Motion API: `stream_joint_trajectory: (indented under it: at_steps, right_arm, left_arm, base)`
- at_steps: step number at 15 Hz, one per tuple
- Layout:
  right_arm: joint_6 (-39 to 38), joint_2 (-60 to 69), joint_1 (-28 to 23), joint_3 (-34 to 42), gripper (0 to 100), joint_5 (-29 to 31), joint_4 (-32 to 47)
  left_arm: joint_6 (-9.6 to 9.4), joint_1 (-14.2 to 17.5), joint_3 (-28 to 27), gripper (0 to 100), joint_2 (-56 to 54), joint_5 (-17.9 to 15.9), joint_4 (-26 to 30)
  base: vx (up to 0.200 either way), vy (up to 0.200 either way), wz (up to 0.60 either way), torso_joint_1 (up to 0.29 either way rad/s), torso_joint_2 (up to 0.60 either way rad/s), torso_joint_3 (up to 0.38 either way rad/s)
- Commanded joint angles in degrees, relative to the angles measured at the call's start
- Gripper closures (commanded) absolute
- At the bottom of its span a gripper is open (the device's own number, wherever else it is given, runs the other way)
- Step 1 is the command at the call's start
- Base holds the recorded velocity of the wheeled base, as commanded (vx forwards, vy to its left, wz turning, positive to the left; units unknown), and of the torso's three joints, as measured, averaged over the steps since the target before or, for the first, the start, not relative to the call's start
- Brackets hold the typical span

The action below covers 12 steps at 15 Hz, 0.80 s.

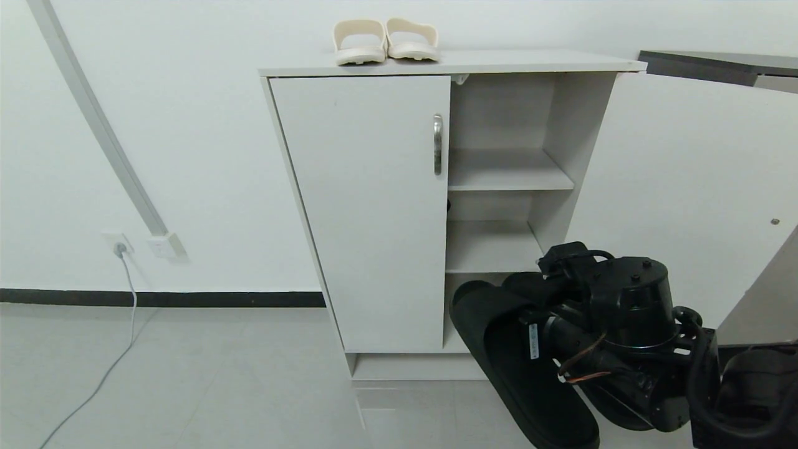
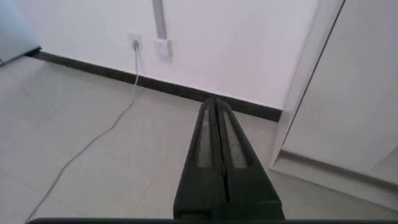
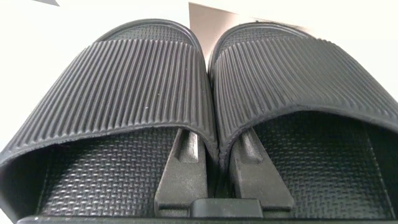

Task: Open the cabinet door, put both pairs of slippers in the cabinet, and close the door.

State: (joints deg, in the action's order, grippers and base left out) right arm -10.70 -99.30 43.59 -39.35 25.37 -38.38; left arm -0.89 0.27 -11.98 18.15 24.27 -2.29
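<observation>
Nearest, at five o'clock in the head view, the right gripper (image 3: 216,149) is clenched on the pair of black slippers (image 1: 511,349). One finger (image 3: 183,168) sits inside each slipper, pinching the two inner sides together. That hold likely lets both be carried as one piece. The right arm is low and stretched forward, with the wrist level and the toes aimed towards twelve o'clock. The soles are tilted above the floor just short of the bottom compartment (image 1: 454,340).

The left gripper (image 2: 216,109) is closed on nothing, its fingers pressed flat together. It hangs over the tiles near the cabinet's base, still on the move.

Farther off, the cabinet (image 1: 530,62) has its right door (image 1: 686,187) swung wide towards three o'clock, and the left door (image 1: 361,212) is closed. The shelves behind the open door are bare. The white slippers (image 1: 386,40) wait side by side on top at twelve o'clock, so the first pair seems about to go in and the second is not yet handled.
</observation>
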Motion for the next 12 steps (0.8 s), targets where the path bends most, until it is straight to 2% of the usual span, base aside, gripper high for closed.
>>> stream_joint_trajectory:
  at_steps: [1,3,4,6,7,8,10,12]
  right_arm:
    - [0.1,-0.4,0.1,0.3,100,0.0,-0.5]
    - [0.1,-0.5,0.2,0.6,100,0.0,-0.6]
    - [0.1,-0.5,0.3,0.6,100,-0.1,-0.6]
    - [0.1,-0.5,0.6,0.9,100,-0.1,-0.6]
    - [0.1,-0.5,0.9,1.0,100,-0.1,-0.6]
    - [0.1,-0.6,1.1,1.0,100,-0.1,-0.6]
    - [0.1,-1.2,1.7,1.1,100,-0.1,-0.9]
    - [0.2,-2.8,2.4,0.9,100,0.2,-4.1]
  left_arm:
    - [-0.52,2.2,9.9,100,-14.5,-3.6,0.8]
    - [-0.34,-0.4,11.7,100,-18.2,-6.4,0.5]
    - [-0.60,-0.3,11.9,100,-18.2,-8.5,0.1]
    - [0.01,-0.3,12.0,100,-18.2,-18.4,-0.1]
    - [1.42,-0.4,12.0,100,-18.2,-21.0,1.7]
    - [1.33,-0.3,11.7,100,-18.2,-22.6,3.3]
    - [-0.60,-0.4,12.0,100,-18.2,-23.4,2.3]
    - [0.71,-0.3,12.0,100,-18.2,-23.4,2.3]
  base:
    - [0.000,0.000,0.00,0.000,0.00,0.000]
    - [0.000,0.000,0.00,0.000,0.00,0.000]
    - [0.000,0.000,0.00,0.000,0.00,0.000]
    - [0.000,0.000,0.00,0.000,0.00,0.000]
    - [0.000,0.000,0.00,0.000,0.00,0.000]
    - [0.000,0.000,0.00,0.000,0.00,0.000]
    - [0.000,0.000,0.00,0.000,0.00,0.000]
    - [0.000,0.000,0.00,0.000,0.00,0.000]
